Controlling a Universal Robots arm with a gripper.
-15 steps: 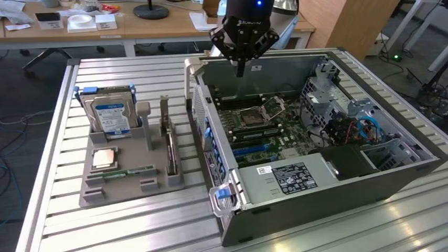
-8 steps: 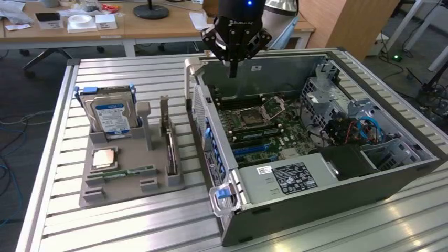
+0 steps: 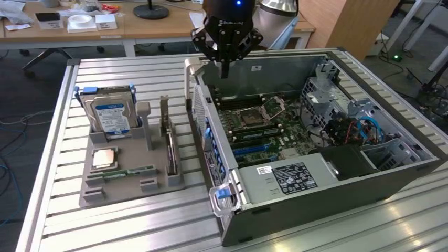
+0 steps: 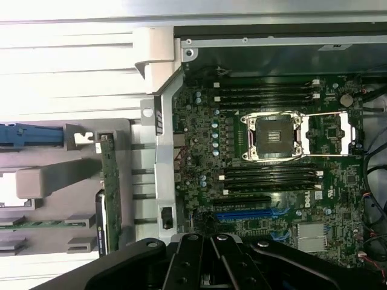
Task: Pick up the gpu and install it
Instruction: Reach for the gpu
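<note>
pickup not begun: the claw (image 3: 225, 72) hangs empty, fingers together, above the case (image 3: 280, 71) edge; gripping the gpu (image 3: 171, 149) upright in its holder (image 3: 144, 185) needs them parted.

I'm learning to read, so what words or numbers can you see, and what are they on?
"DELL": white logo on the motherboard.
Label on the hard drive: too small to read.
The black sticker inside the computer case: too small to read.
Lettering on the gripper: too blurred to read.
</note>
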